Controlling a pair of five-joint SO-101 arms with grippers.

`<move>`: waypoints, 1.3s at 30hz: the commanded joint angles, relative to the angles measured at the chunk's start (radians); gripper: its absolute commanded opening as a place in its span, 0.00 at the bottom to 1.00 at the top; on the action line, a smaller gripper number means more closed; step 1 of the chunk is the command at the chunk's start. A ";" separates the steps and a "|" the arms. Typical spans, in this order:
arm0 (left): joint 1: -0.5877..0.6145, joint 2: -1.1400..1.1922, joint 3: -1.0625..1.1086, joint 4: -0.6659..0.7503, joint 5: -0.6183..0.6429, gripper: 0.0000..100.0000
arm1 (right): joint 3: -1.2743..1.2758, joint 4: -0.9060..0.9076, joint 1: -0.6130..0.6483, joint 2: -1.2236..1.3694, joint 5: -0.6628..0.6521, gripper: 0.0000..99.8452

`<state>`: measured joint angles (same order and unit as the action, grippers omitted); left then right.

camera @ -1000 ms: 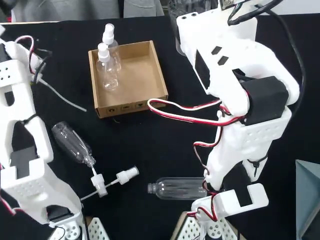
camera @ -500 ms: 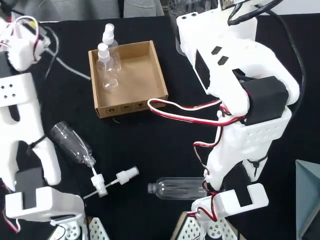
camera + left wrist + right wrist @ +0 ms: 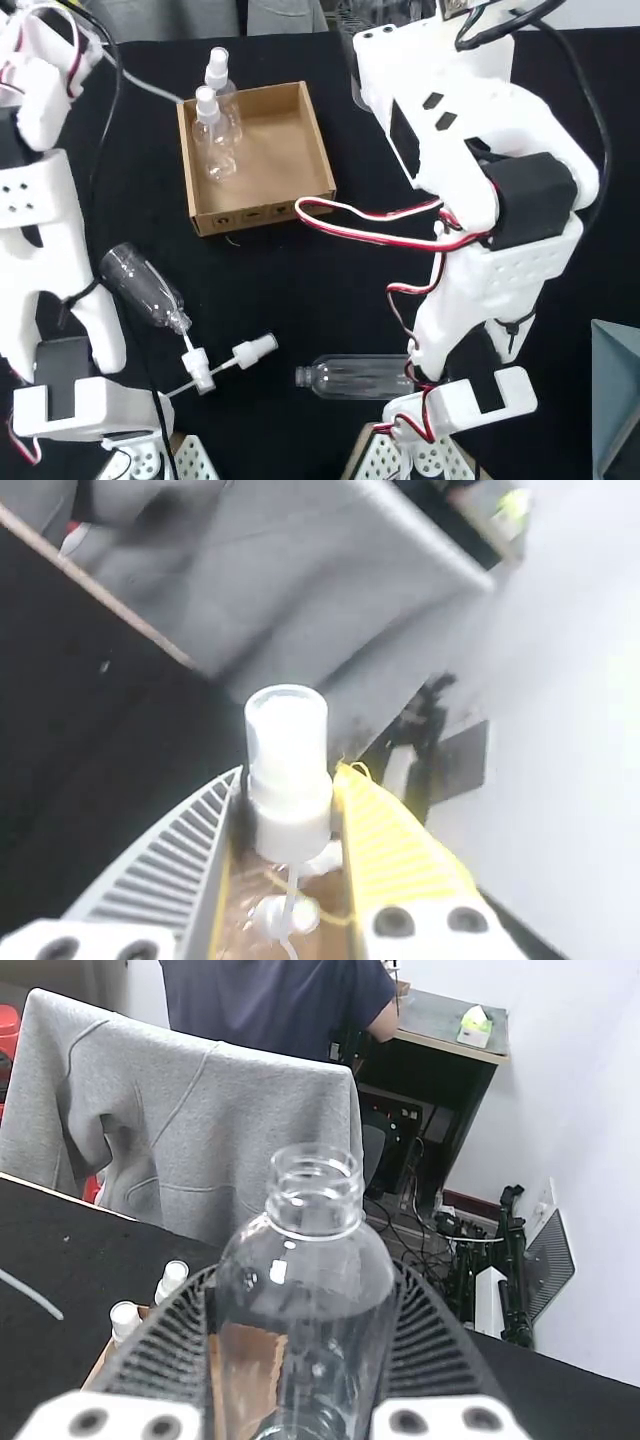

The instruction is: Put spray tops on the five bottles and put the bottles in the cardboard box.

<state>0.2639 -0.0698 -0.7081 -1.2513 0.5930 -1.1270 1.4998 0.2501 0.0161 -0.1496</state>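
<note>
My left gripper point(image 3: 288, 785) is shut on a white spray top point(image 3: 287, 765) whose thin tube point(image 3: 150, 88) trails off the left arm point(image 3: 40, 200) at the table's far left. A clear, uncapped bottle point(image 3: 305, 1260) stands upright in my right gripper point(image 3: 300, 1290), which is shut on it. The cardboard box point(image 3: 290, 150) at the back holds two capped bottles point(image 3: 215, 140) against its left wall. Two uncapped bottles lie on the table, one at the left point(image 3: 145, 287) and one near the front point(image 3: 355, 375). Two loose spray tops point(image 3: 255, 350) lie between them.
The right arm point(image 3: 480, 180) looms over the right half of the black table, its red and white cable point(image 3: 370, 235) looping just in front of the box. A grey bin corner point(image 3: 615, 390) shows at the right edge.
The left arm has swung up and back toward the table's far left corner, and the spray top's tube has lifted off the table with it. The right arm has not moved.
</note>
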 commanded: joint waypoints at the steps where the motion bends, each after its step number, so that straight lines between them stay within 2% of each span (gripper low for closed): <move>1: -0.045 -0.055 -0.125 0.026 -0.011 0.06 | -0.044 -0.014 -0.035 -0.039 0.003 0.05; 5: -0.059 -0.055 -0.147 -0.003 -0.011 0.06 | -0.025 -0.017 -0.035 -0.038 0.003 0.05; 16: -0.059 -0.055 -0.421 -0.204 -0.012 0.06 | 0.084 -0.051 -0.028 -0.039 0.003 0.05; 22: -0.059 -0.055 -0.460 -0.215 -0.048 0.06 | 0.084 -0.032 -0.003 -0.039 -0.002 0.05; 30: -0.127 -0.055 -0.466 -0.209 -0.138 0.06 | 0.185 -0.017 0.158 -0.039 -0.180 0.05; 35: -0.165 -0.055 -0.532 -0.222 -0.201 0.06 | 0.222 -0.017 0.175 -0.039 -0.232 0.05; 39: -0.168 -0.055 -0.596 -0.258 -0.204 0.06 | 0.222 -0.008 0.175 -0.039 -0.267 0.05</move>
<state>0.1120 -0.0744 -1.2098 -1.4814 0.4074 -0.9030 1.4768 0.3989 0.0161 -0.3828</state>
